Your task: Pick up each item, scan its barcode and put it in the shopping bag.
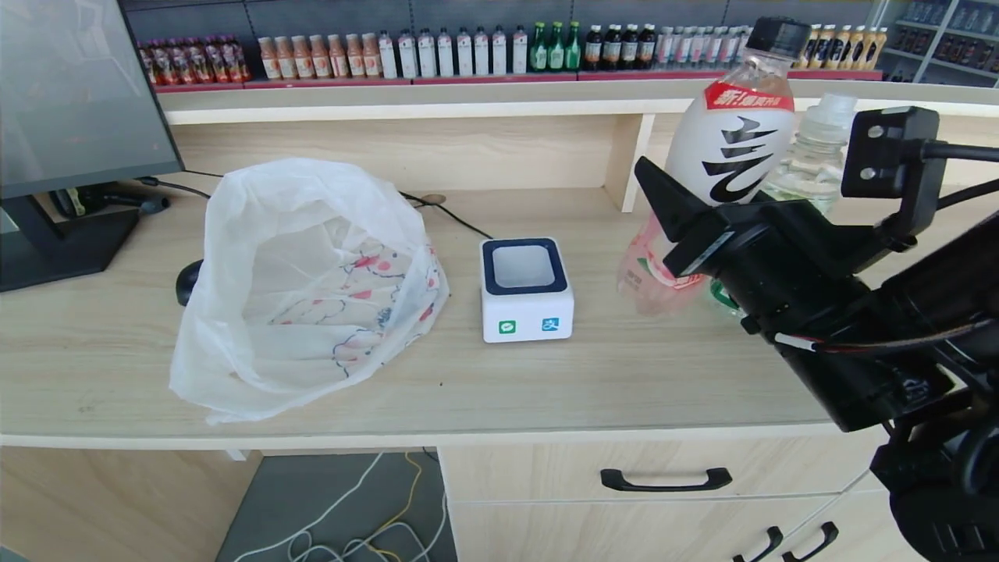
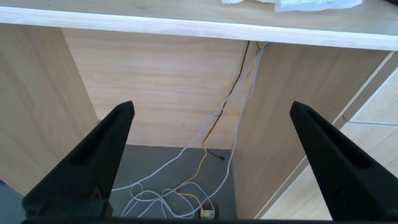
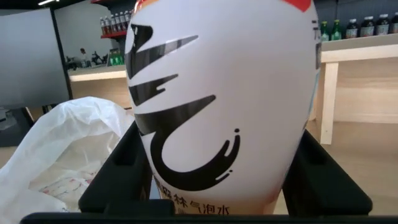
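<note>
The left gripper (image 2: 211, 107) hangs below the near edge of the pale wooden desk (image 1: 609, 382), its 2 black fingers spread wide with nothing between them, facing loose cables (image 2: 199, 155) on the floor. On the desk's left lies the crumpled translucent white plastic shopping bag (image 1: 312, 289), mouth open, with a dark monitor (image 1: 70, 86) at the far left. Just right of the bag sits the white cube scanner with a dark-blue-framed window (image 1: 526, 289). Further right, the right gripper (image 3: 219, 155) is clamped around a black-capped, white-labelled bottle of pink drink (image 1: 730, 148), held tilted above the desk; a clear plastic bottle (image 1: 812, 156) stands behind it.
</note>
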